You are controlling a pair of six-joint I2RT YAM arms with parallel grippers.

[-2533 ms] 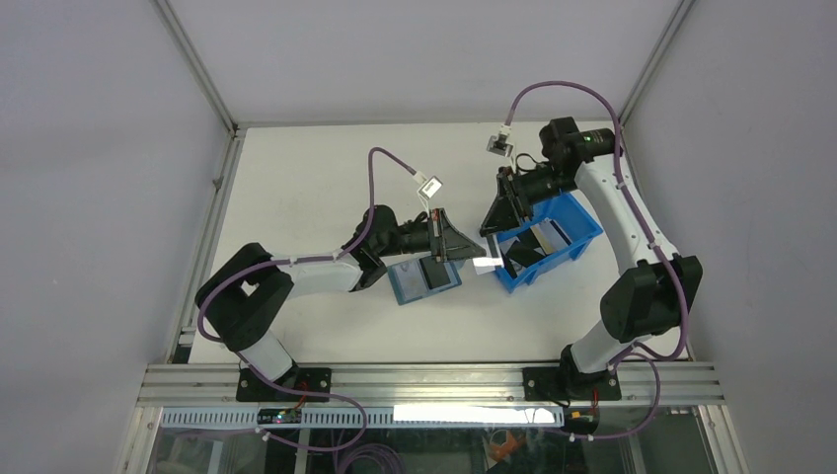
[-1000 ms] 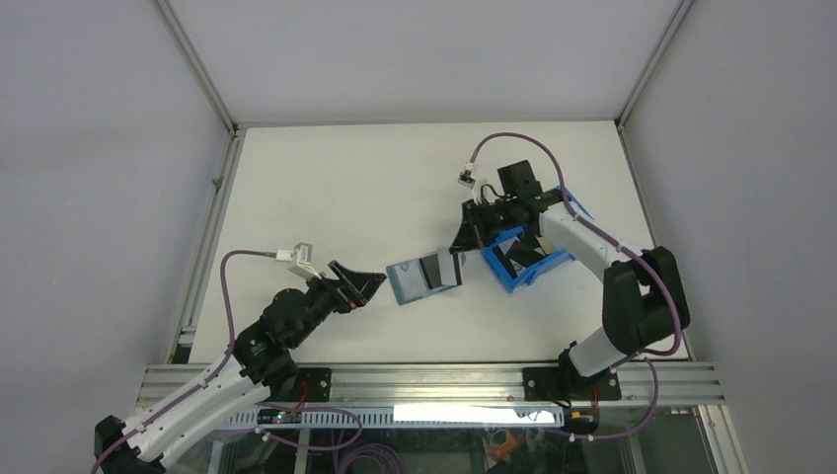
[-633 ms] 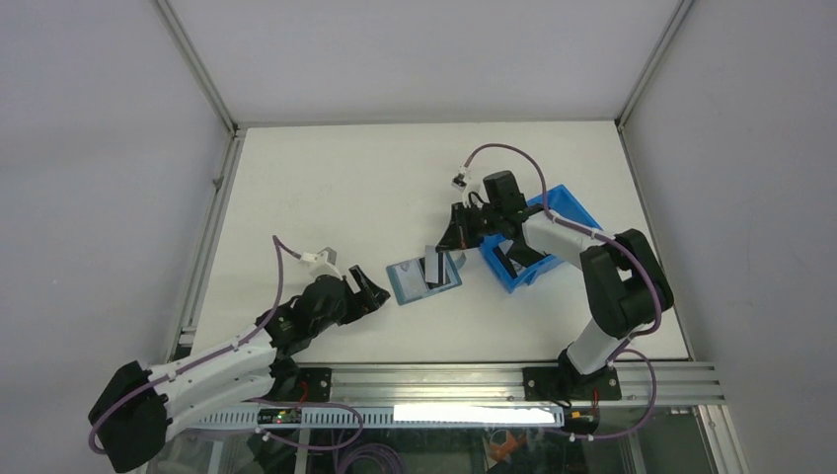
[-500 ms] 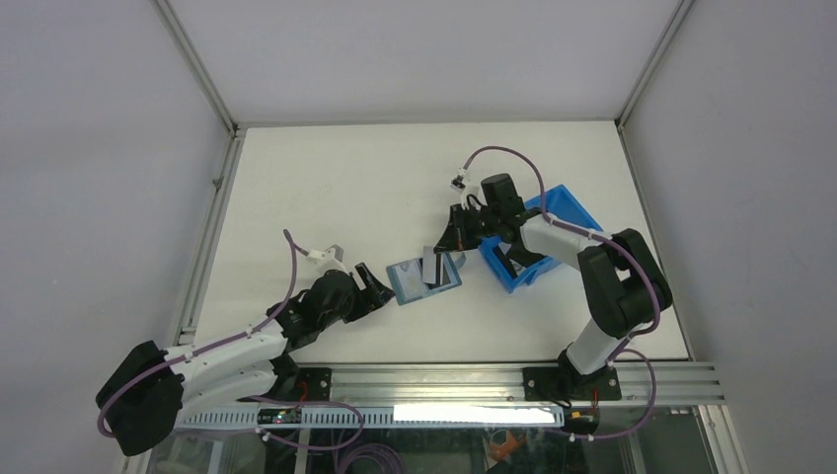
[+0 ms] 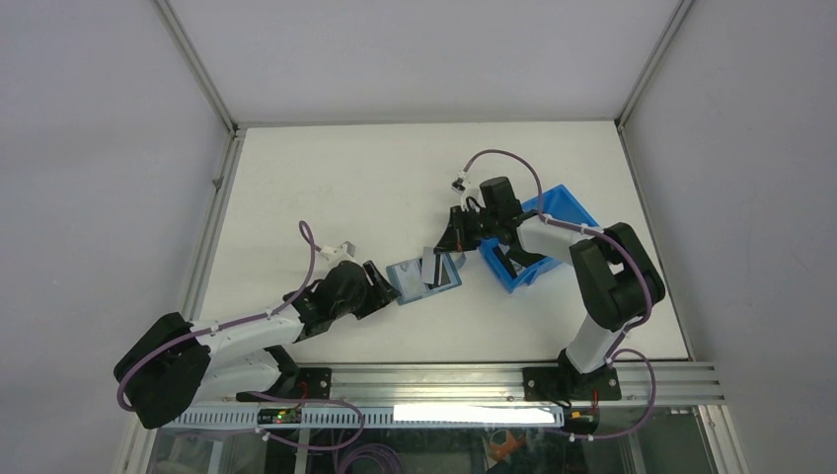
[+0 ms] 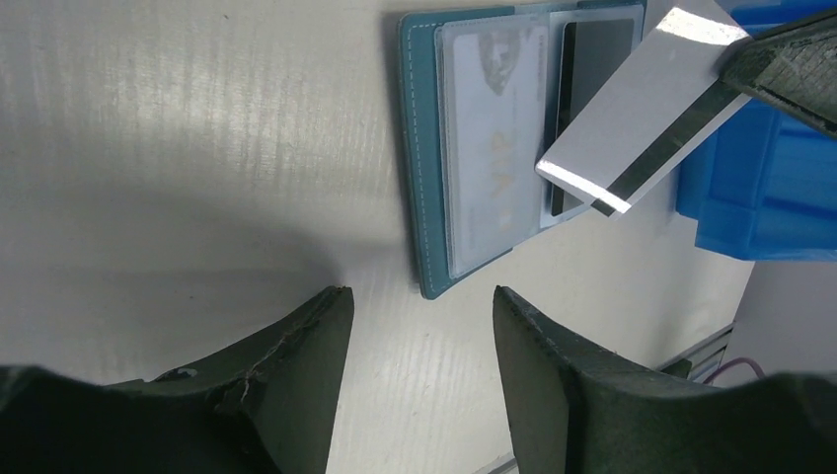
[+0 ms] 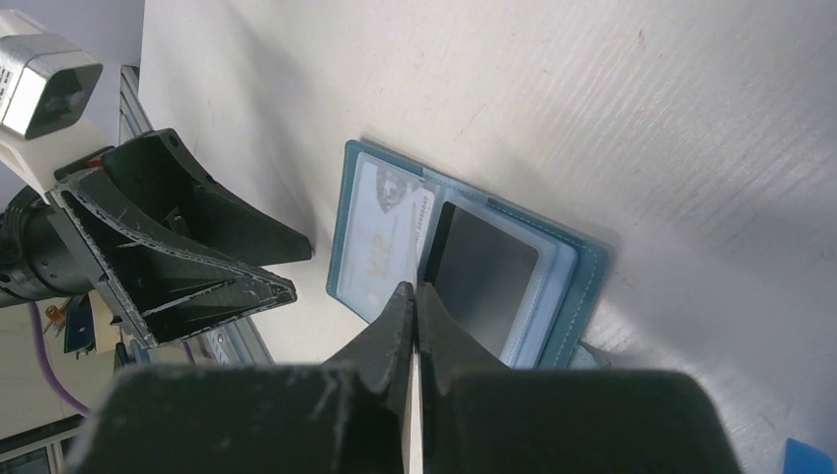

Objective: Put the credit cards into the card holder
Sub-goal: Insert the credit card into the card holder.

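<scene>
Insertion step. Right gripper (image 7: 415, 291) clamps pale card (image 6: 642, 109), open card holder (image 6: 419, 148) just beneath; left gripper (image 6: 419, 296) half-open, holder just ahead. Next: brace holder, angle card into pocket.

The holder (image 6: 422, 188) lies open on the desk (image 6: 197, 148), pale card (image 6: 494, 138) and dark card (image 6: 590, 59) pocketed. A silvery card (image 6: 642, 109) tilts over it, apparently pinched by the right gripper (image 6: 750, 61). The left gripper (image 6: 422, 318) gapes just short of it.

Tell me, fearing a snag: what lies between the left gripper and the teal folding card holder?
Only bare white table between left gripper and teal folding card holder, shown in the left wrist view.
</scene>
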